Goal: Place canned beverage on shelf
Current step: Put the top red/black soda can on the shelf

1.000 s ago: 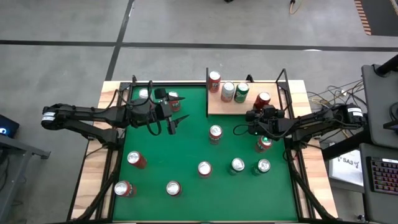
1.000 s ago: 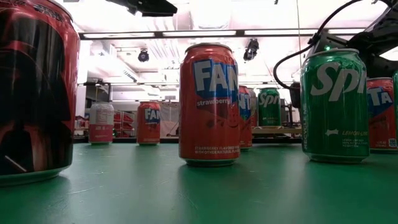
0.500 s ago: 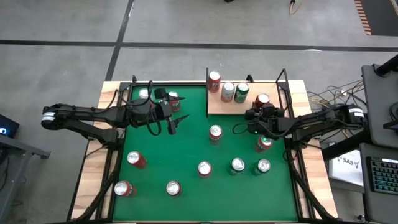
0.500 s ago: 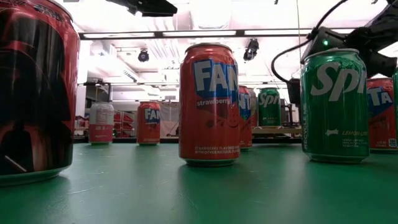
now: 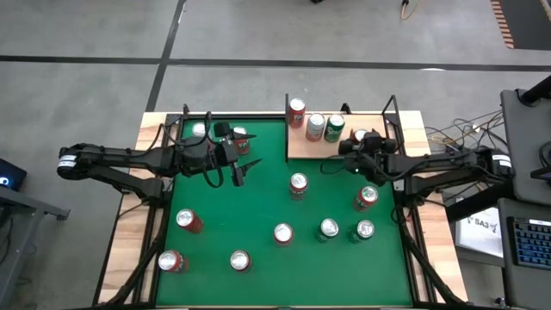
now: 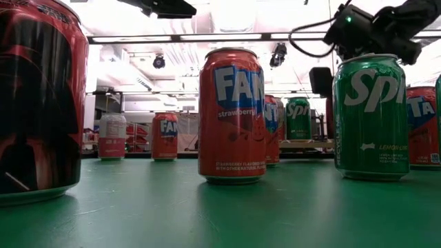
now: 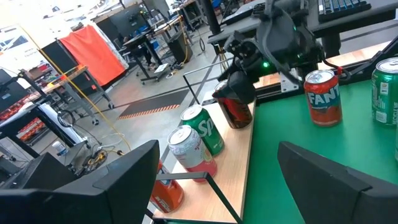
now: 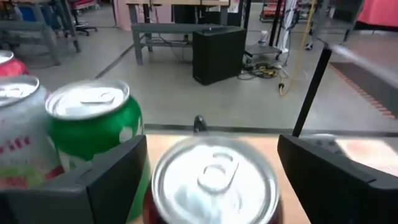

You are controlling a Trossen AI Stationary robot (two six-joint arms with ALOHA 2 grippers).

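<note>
From above, we see the right gripper [image 5: 355,146] over the shelf [image 5: 297,146], fingers spread wide around a dark red can [image 5: 361,138] that stands on the board near its right rail. Whether the pads touch it we cannot tell. A green can [image 5: 334,127], a pale can [image 5: 315,126] and a red can [image 5: 297,111] also stand on the shelf. The left gripper [image 5: 244,166] waits open over the green felt [image 5: 258,198], holding nothing.

Low down, a Fanta can [image 6: 231,115] and a Sprite can [image 6: 371,117] stand close to the camera.

From the left wrist, the right gripper [image 7: 239,84] sits atop the dark can [image 7: 238,111] on the pale board [image 7: 239,162].

From the right wrist, its fingers [image 8: 109,177] flank the can's silver lid [image 8: 214,180], the green can [image 8: 96,134] just beside it.
</note>
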